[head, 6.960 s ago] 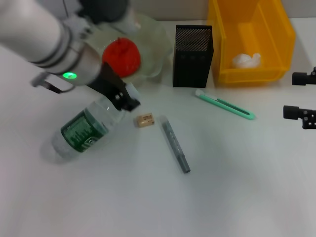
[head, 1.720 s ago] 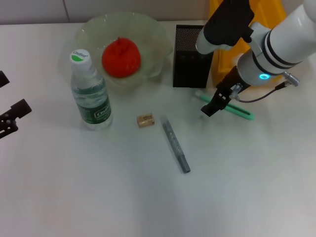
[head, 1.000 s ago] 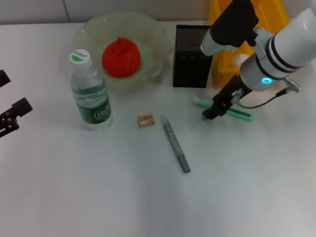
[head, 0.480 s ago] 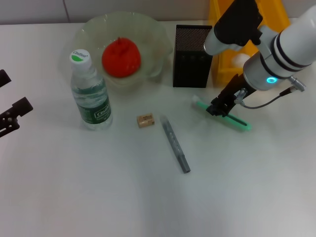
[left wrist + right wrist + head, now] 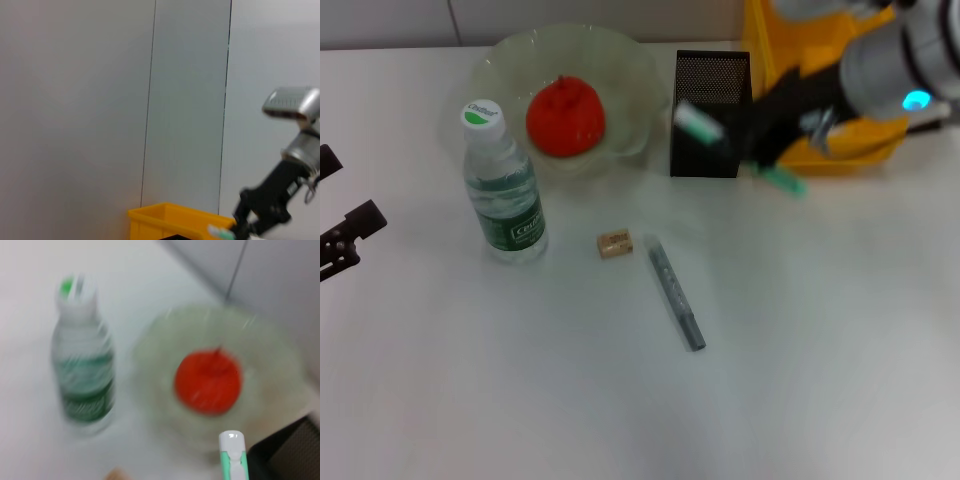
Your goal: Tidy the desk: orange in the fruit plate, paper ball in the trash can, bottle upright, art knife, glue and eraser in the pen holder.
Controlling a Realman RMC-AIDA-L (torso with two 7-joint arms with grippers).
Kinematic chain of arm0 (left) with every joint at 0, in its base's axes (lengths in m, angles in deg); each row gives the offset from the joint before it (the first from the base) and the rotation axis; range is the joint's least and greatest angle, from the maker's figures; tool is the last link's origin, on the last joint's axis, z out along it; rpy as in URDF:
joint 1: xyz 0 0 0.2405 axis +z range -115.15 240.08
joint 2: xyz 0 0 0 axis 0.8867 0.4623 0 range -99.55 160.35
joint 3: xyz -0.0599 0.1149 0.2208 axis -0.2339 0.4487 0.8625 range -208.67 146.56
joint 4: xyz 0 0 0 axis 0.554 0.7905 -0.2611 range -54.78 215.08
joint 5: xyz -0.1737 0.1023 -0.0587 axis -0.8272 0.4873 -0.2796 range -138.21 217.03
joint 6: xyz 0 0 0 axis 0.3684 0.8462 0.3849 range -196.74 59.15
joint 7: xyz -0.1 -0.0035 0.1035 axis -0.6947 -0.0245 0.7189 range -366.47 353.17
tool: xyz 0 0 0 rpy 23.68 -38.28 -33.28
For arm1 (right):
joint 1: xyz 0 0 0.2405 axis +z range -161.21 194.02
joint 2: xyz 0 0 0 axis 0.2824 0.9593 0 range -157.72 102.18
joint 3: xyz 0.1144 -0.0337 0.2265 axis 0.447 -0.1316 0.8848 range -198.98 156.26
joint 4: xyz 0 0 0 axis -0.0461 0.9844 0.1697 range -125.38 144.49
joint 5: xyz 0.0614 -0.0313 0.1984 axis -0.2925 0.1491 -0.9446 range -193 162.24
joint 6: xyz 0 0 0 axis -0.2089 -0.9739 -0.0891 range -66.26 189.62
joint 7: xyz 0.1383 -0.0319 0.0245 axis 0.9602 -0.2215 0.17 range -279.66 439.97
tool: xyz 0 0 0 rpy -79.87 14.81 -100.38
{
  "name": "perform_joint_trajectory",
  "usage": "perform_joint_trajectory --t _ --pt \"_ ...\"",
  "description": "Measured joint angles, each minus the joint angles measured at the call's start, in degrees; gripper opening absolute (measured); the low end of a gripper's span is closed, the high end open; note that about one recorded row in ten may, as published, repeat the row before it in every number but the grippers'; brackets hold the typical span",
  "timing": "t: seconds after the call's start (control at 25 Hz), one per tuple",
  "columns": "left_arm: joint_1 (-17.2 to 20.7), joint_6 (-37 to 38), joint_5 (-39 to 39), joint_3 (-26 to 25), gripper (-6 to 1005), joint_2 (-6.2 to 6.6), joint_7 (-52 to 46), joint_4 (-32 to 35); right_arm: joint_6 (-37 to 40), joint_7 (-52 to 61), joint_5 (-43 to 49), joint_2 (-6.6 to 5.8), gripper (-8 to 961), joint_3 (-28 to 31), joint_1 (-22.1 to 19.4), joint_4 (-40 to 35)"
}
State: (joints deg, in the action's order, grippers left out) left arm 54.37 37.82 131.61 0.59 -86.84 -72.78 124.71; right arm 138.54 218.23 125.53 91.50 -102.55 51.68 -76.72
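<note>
Right gripper (image 5: 765, 135) sits at upper right of the head view, beside the black mesh pen holder (image 5: 711, 98), fingers pinched on the green art knife (image 5: 698, 124). Knife is lifted off the table, tilted, its pale end over the holder's front face and its other end poking out below the gripper near the yellow trash can (image 5: 832, 150). Motion blur hides the exact finger gap. Right wrist view shows the knife tip (image 5: 233, 452) close up.

Left gripper (image 5: 342, 240) at the far left edge, holding nothing, fingers apart.

Bottle (image 5: 501, 183) upright at left centre. Orange (image 5: 565, 115) in the fruit plate (image 5: 630, 70), upper centre. Eraser (image 5: 615, 243) and glue (image 5: 675, 293) lie mid-frame on the white table (image 5: 620, 400), near each other, not touching.
</note>
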Motion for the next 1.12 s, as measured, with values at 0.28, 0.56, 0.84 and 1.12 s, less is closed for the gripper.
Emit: perform_joint_trajectory --t 0.28,0.56,0.84,1.12 --pt "-0.06 0.0 0.0 0.0 797 -0.14 0.41 -0.19 -11.07 -3.99 -3.11 -0.01 199 1.06 0.04 2.48" --pt "-0.13 0.0 0.01 -0.05 797 -0.18 0.63 -0.62 -23.91 -16.45 -15.01 0.0 218 1.05 1.88 14.78" --pt "0.16 -0.08 0.0 -0.1 797 -0.18 0.73 -0.61 -30.76 -30.99 -27.43 0.0 236 1.4 2.35 23.6" --pt "-0.06 -0.41 0.0 -0.1 797 -0.12 0.62 -0.61 -32.22 -50.33 -44.31 0.0 254 4.81 2.33 34.27"
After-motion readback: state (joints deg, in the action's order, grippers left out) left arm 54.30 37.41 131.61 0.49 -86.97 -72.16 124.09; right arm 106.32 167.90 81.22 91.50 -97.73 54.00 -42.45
